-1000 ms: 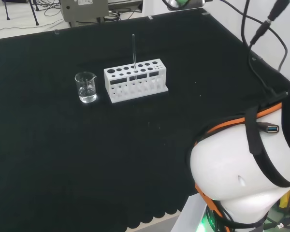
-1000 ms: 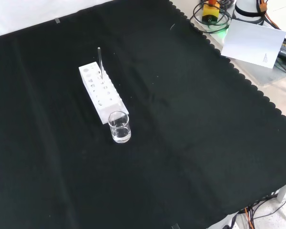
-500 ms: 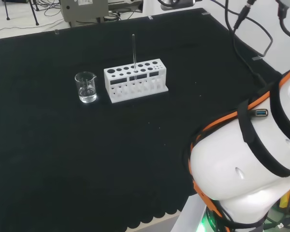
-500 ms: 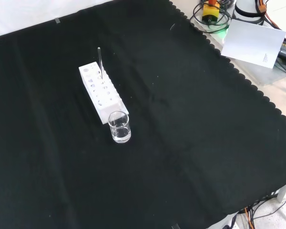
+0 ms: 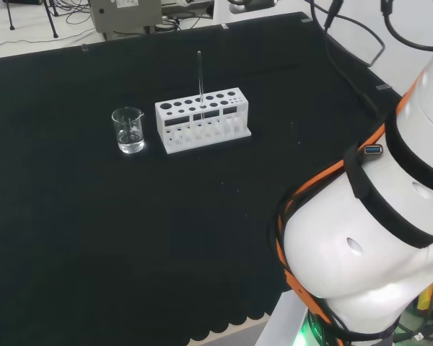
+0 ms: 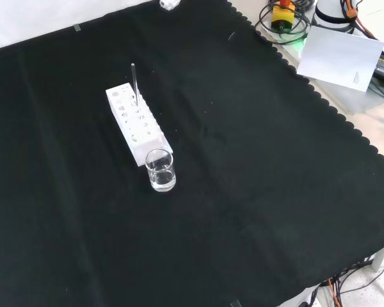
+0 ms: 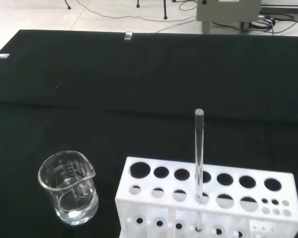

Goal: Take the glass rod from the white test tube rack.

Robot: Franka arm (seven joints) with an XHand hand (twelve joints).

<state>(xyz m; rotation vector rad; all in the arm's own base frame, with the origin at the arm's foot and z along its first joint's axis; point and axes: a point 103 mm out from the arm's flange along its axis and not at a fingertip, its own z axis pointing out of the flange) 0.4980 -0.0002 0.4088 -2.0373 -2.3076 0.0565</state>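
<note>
Presently we list one glass rod (image 5: 199, 76), standing upright in a hole of the front row of one white rack (image 5: 203, 119), left of centre in the head view's upper half. In the front view the rod (image 6: 134, 80) rises from near the rack's middle, upper left of centre. One small clear beaker (image 5: 128, 130) stands just beside the rack's left end in the head view, apart from it; a little clear liquid seems to lie in its bottom. One black-covered worktop (image 5: 72, 238) carries all three.

The robot hand: we cannot tell whether it is open or closed, as the views give us no clear sight of it.

Step in hand, as we judge it: the approach to the rod. To do it well we would come down over the rod's free upper part, well above the rack's top plate, pinch it there, and draw it straight up along its own line so it does not bind in the hole or tip the rack. We would keep clear of the beaker.
</note>
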